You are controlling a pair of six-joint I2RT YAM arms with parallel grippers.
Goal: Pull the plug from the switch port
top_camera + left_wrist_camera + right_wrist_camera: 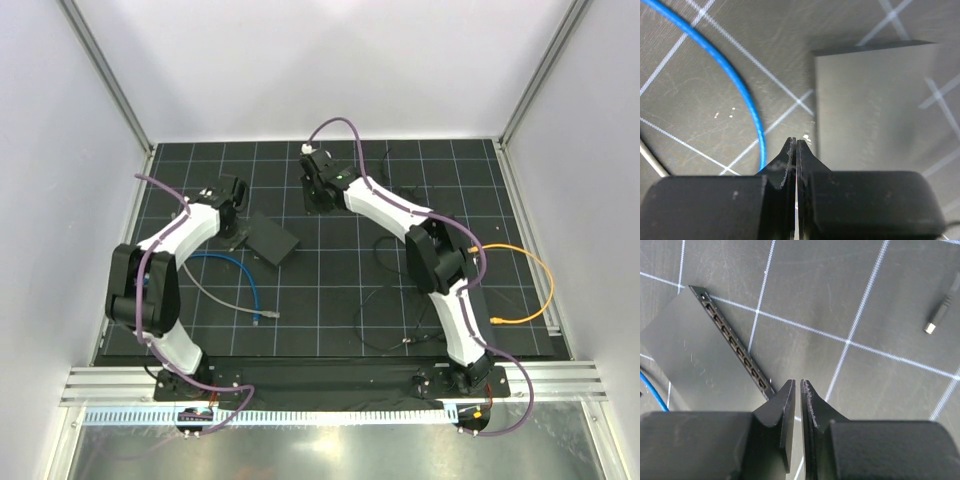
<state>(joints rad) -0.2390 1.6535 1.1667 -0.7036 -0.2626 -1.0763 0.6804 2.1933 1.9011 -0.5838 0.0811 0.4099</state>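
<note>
- Black gridded mat (330,282) lies between white walls, with the arm bases at its near edge.
- Nearer than the switch (272,238) and well apart from it, the plug (259,317) of the blue cable (725,62) lies loose on the mat. A grey cable (220,300) ends just beside it.
- From there the blue cable curves up toward the switch's left side and runs under the left gripper (796,145).
- That gripper sits just left of the switch, clenched tight on nothing.
- Flat and askew to the grid, the switch has its port row (735,349) on the far-right edge.
- Well right of the switch, an orange cable (525,256) loops by the mat's edge.
- Beyond the switch, the right gripper (798,385) points down by the end of the port row. Its fingers are all but together and grasp nothing.
- A barrel plug (939,317) lies farther off.
</note>
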